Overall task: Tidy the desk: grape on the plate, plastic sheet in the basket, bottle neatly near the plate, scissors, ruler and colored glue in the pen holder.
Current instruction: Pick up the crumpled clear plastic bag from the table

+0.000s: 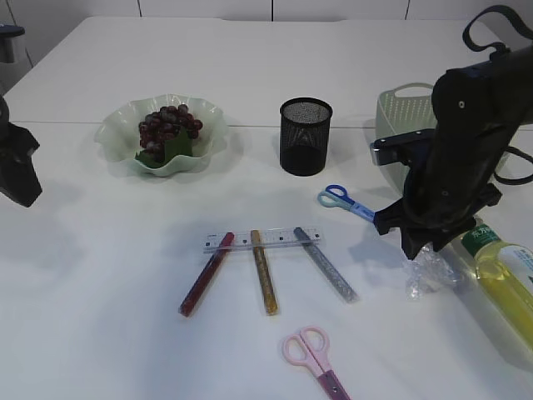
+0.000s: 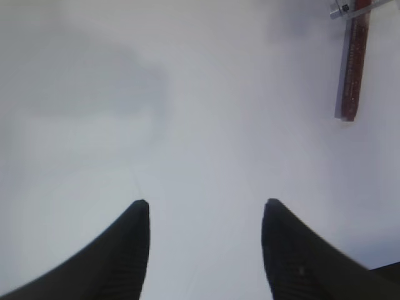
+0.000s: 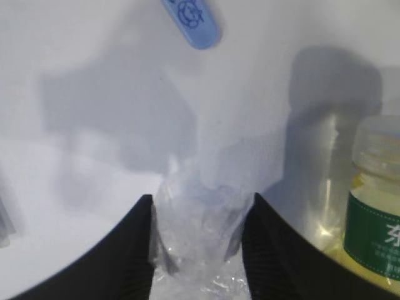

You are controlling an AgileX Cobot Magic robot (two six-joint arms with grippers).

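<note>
We pinch the sheet (image 3: 200,240) in the right gripper (image 3: 197,234), seemingly, for the basket (image 1: 405,112); our left gripper (image 2: 205,240) idles spread.

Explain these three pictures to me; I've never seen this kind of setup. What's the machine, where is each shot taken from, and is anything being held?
A two-armed robot works at a white table. The wide picture looks down from the front; the other two come from cameras on each wrist.

On the table: grapes on a plate, a mesh pen holder, a basket, blue scissors, pink scissors, a ruler, three glue sticks and a bottle.

The left gripper is open and holds nothing. The right gripper has crumpled plastic sheet between its fingers, closing on it.
</note>
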